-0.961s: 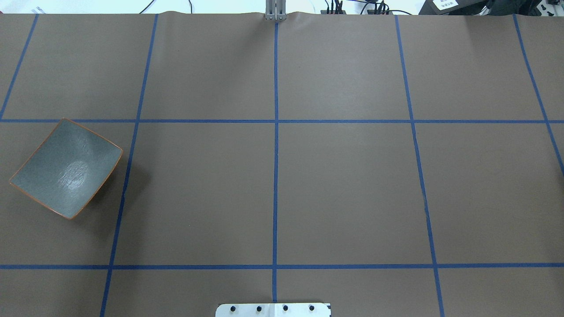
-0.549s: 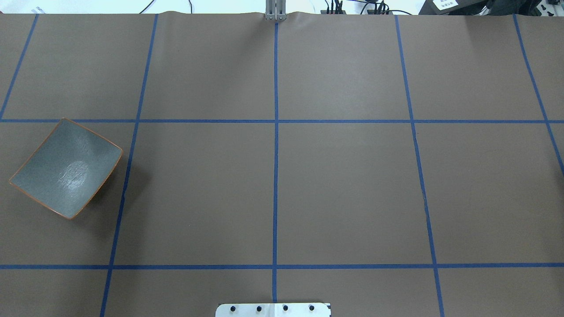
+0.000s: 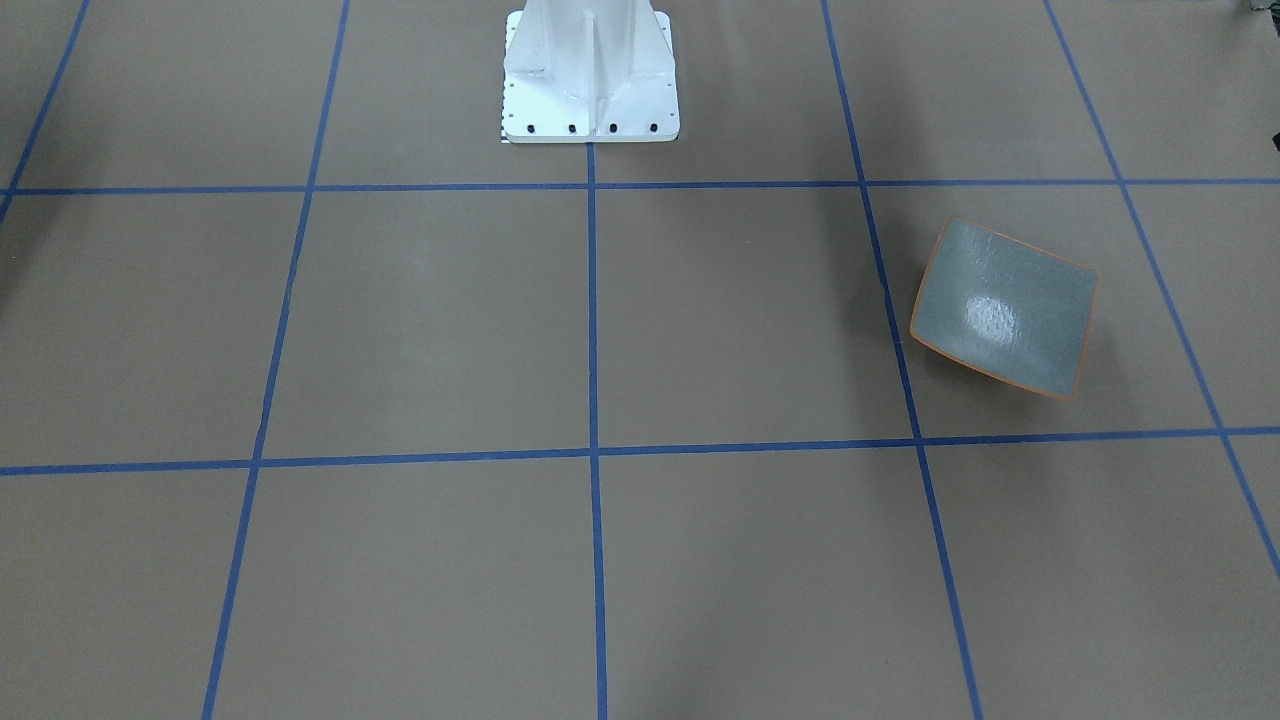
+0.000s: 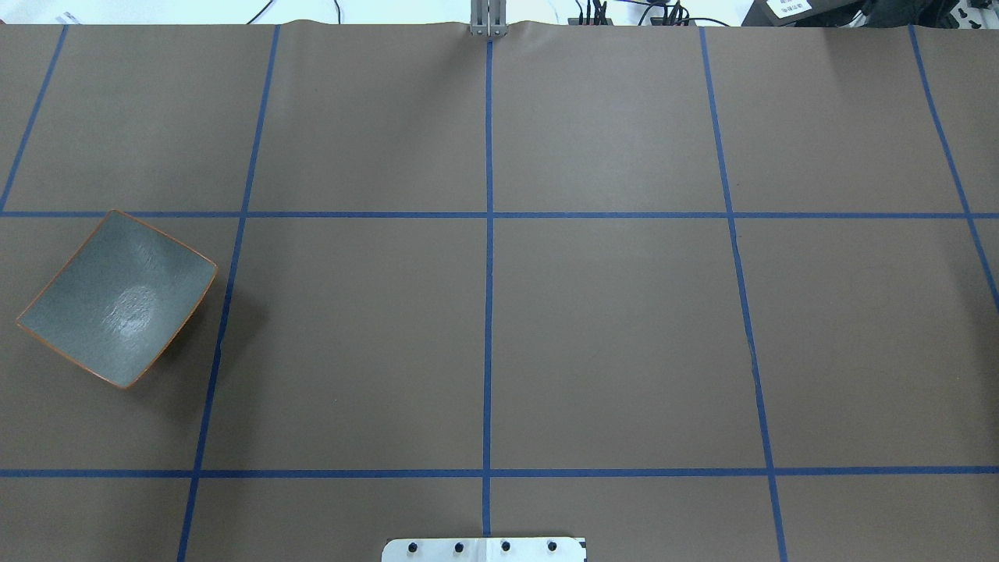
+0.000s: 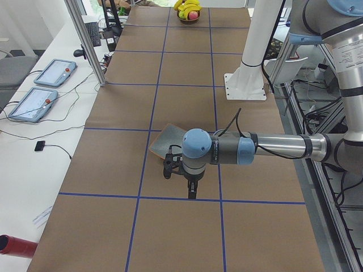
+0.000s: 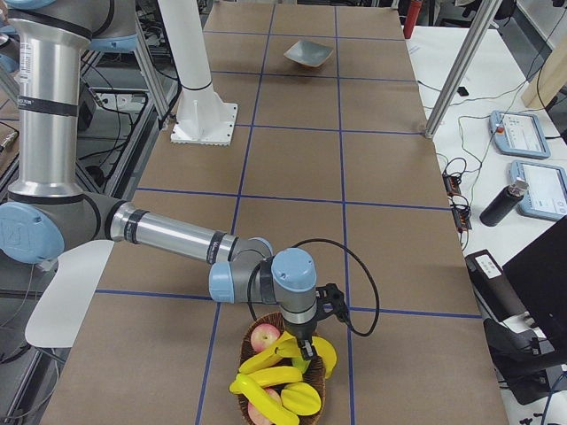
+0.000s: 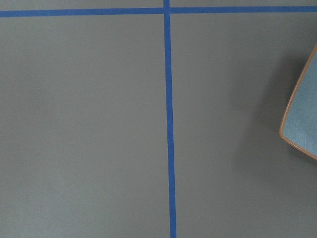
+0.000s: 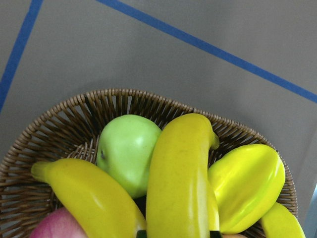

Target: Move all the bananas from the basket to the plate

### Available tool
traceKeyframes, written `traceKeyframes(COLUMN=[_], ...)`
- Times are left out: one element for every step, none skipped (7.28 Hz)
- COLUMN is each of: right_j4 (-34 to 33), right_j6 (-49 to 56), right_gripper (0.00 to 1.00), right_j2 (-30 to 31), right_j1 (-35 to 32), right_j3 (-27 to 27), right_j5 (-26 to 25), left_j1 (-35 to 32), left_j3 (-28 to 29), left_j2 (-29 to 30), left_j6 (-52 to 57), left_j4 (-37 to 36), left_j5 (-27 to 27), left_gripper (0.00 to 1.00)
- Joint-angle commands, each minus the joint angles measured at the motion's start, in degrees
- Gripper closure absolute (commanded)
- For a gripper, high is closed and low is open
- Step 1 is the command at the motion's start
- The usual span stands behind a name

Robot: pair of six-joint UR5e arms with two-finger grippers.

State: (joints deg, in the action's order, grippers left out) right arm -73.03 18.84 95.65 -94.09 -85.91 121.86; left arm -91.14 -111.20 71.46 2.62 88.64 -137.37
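The grey square plate with an orange rim lies empty at the table's left; it also shows in the front view and at the left wrist view's right edge. Several yellow bananas lie in a wicker basket with apples, out of the overhead view. The right gripper hangs slightly tilted, just above the bananas; I cannot tell if it is open. The left gripper hangs over bare table next to the plate; its state is also unclear.
A green apple and a red apple share the basket. The white pedestal base stands at the robot's side of the table. Blue tape lines cross the brown table cover. An upright metal post stands at the table's far edge.
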Motion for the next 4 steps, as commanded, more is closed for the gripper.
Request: traceKeyframes(right_j4=[-1.6,-1.8,-1.2,-1.1], right_j6=[-7.6,-10.4,-16.4,-21.9], right_gripper=[1.00,1.00,1.00,1.00], right_j2=[-5.8,-8.1,-9.9,-11.0], right_j1=[-0.5,-0.4,0.4,2.8], right_j3=[-1.3,-1.7,-2.0,-4.2], right_j5=[0.0,1.6,5.1,6.1], left_j1=[0.0,0.0,0.0,0.0], left_j3=[-0.1,-0.2,-0.2,0.6], left_j2=[3.8,6.4,9.7,12.1], left_j6=[-0.4,-0.4,-0.4,-0.4], left_j4=[0.0,0.2,3.2,10.0], left_j5=[0.1,-0.1,-0.1,0.2], left_gripper=[0.00,0.00,0.00,0.00])
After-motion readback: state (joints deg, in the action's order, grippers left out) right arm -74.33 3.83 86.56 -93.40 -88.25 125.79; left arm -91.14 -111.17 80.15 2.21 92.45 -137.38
